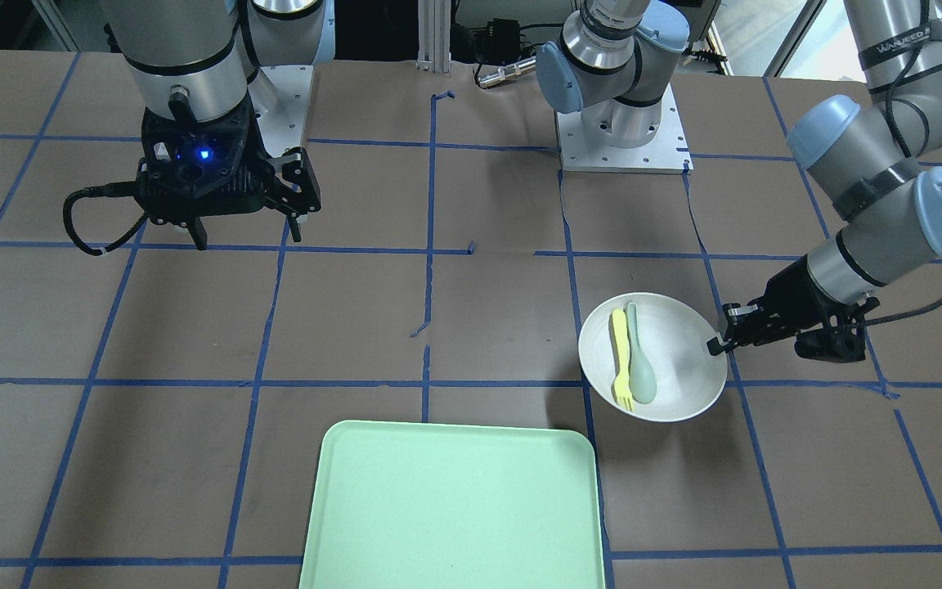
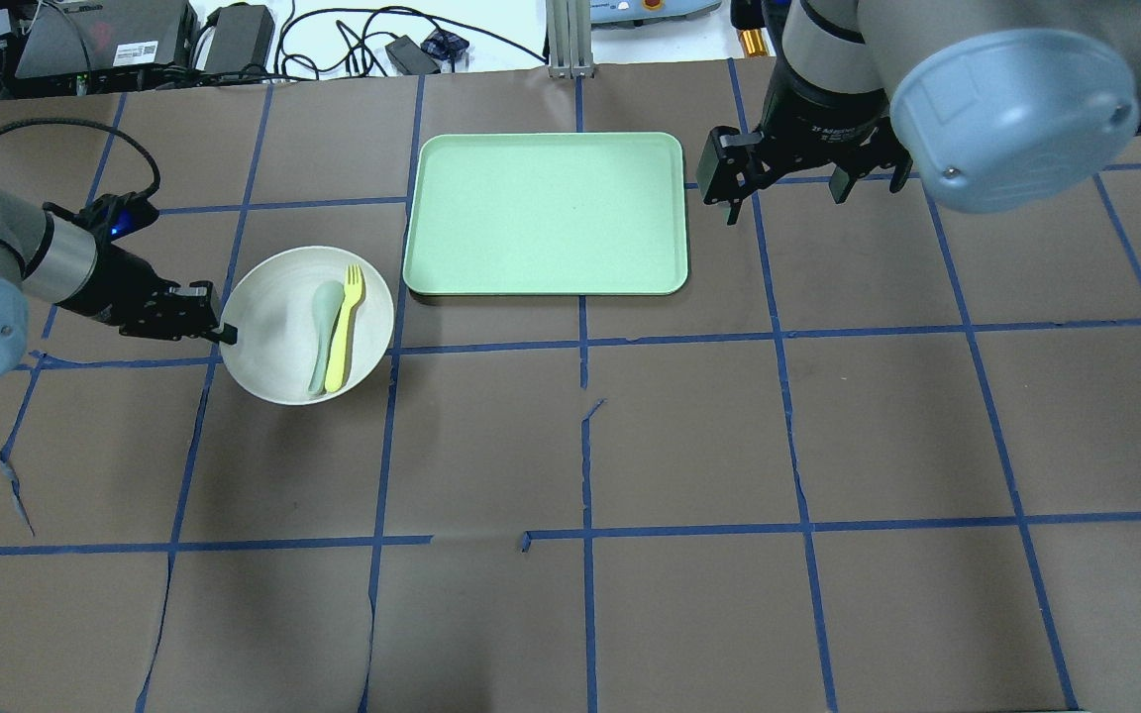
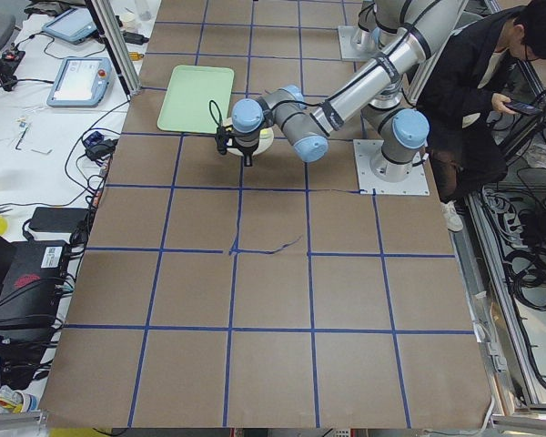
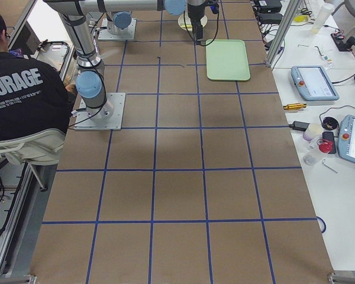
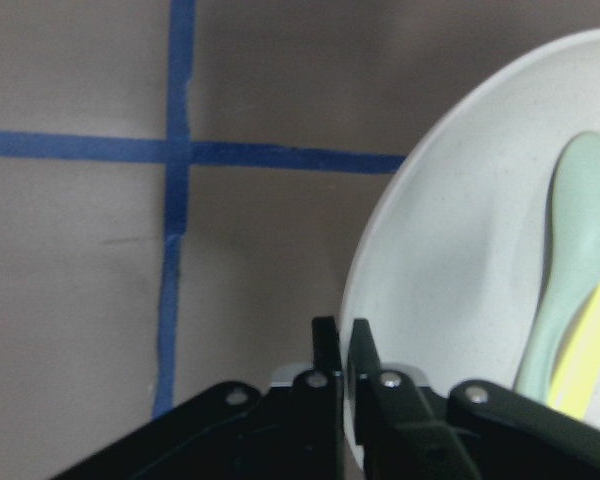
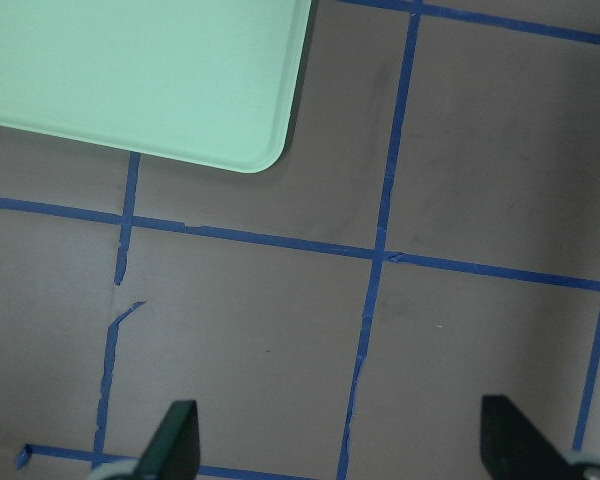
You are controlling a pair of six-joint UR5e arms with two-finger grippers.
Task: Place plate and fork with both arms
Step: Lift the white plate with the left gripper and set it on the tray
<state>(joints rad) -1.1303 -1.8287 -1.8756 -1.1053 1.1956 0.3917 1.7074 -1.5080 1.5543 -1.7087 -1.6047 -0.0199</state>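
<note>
Plate rim looks pinched between nearly closed left fingers; right fingers gape wide, empty.

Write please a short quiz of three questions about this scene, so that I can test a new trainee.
1. Multiple choice: what lies in the plate? A) a yellow fork and a pale spoon B) only a fork C) nothing
2. True or false: the right tool is shut on the green tray.
3. Fill the gap: the left tool is shut on the plate's ____.

Key
1. A
2. False: the right tool is open, above the table beside the tray, holding nothing.
3. rim
</note>
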